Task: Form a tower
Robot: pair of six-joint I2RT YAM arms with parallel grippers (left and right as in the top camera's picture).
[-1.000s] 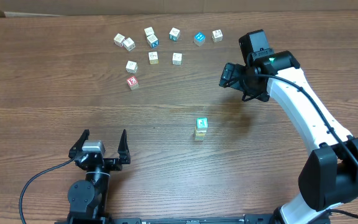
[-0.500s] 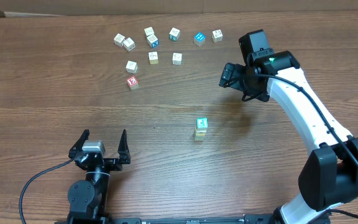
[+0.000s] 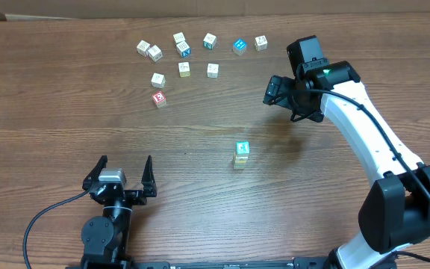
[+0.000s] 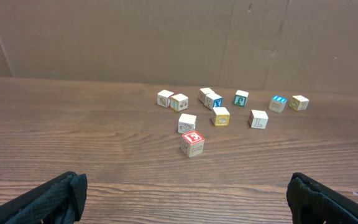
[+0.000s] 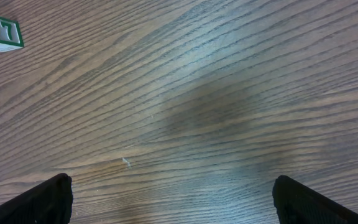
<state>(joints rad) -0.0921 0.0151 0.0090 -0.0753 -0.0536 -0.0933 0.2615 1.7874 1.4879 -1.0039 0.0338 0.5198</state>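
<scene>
We have a start on the tower [image 3: 241, 153]: it stands alone just below the centre of the overhead frame, a narrow stack with a teal-faced cube on top and a yellow one under it; from above we cannot count its lower layers with any certainty. Neither hand touches it. Our right hand [image 3: 273, 91] hovers over bare bench [image 3: 66, 112] up and to the right of the stack, its fingers spread wide and holding nothing; its own camera shows only wood grain and one green-edged cube [image 5: 0, 33] at the upper left corner. Our left hand [image 3: 122, 174] sits at the lower left, likewise fully open and empty. The loose letter cubes [image 3: 184, 69] lie scattered along the upper middle, the red cube [image 3: 158, 99] lowest among them. We judge the tower only partly built, with many cubes left to fetch and stack.
</scene>
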